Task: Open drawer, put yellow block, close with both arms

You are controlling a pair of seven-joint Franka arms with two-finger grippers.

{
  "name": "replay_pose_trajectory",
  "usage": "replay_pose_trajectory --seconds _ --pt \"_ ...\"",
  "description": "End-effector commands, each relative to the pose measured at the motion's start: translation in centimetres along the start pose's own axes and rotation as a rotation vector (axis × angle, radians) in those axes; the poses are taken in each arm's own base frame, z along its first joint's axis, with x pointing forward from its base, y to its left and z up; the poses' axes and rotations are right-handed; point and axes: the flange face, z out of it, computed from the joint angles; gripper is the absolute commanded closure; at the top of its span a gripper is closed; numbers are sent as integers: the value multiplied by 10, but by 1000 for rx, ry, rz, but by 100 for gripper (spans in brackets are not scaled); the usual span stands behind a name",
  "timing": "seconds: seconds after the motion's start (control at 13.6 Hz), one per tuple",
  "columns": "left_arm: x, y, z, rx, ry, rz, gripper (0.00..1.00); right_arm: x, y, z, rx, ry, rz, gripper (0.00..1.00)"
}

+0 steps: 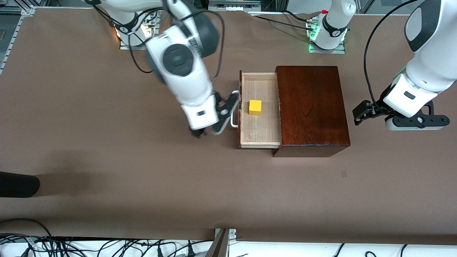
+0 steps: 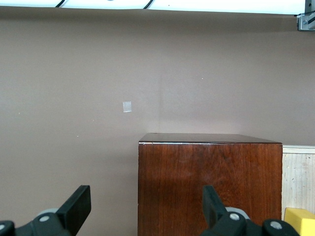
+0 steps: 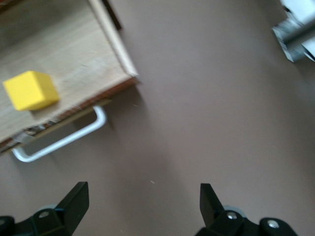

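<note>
Nearest the front camera of the task's things is the pulled-out pale wooden drawer (image 1: pixel 259 135), its white loop handle (image 1: pixel 234 114) facing the right arm's end of the table. Just off that handle hangs the right gripper (image 1: pixel 210 132), black fingers (image 3: pixel 74 199) spread wide and empty. Inside the tray sits the small yellow cube (image 1: pixel 255 107), square to the walls, roughly mid-tray. Judged from this, opening and placing are done — closing remains. That calls for a push on the drawer front into the glossy dark mahogany box (image 1: pixel 310 107), along the table's length. Waiting at the box's closed end, the left gripper (image 1: pixel 360 113) holds nothing, fingers (image 2: pixel 76 204) apart — placed to brace it.
</note>
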Motion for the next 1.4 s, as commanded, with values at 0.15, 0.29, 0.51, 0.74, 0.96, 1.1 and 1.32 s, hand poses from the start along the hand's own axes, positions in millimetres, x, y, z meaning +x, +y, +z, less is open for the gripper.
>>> replay_pose_trajectory --seconds 0.15,0.29,0.51,0.74,0.96,1.1,1.32 --pt "5 0 -4 22 9 22 0 -49 57 -44 -33 -22 219 0" --pt "5 -1 -3 23 7 19 0 -70 77 -57 -59 -43 272 0" --pt "7 -1 3 25 -2 19 0 -130 112 -72 -48 -50 437 0" --pt "7 -1 3 25 -2 19 0 -186 135 -87 -48 -32 634 0" --pt "7 -2 5 25 -5 18 0 -249 150 -103 -32 -21 833 0" --pt "7 -1 6 26 -6 20 0 -283 152 -112 -22 -24 979 0" --pt "7 1 6 25 -5 20 0 -328 156 -126 -65 -45 1050 0"
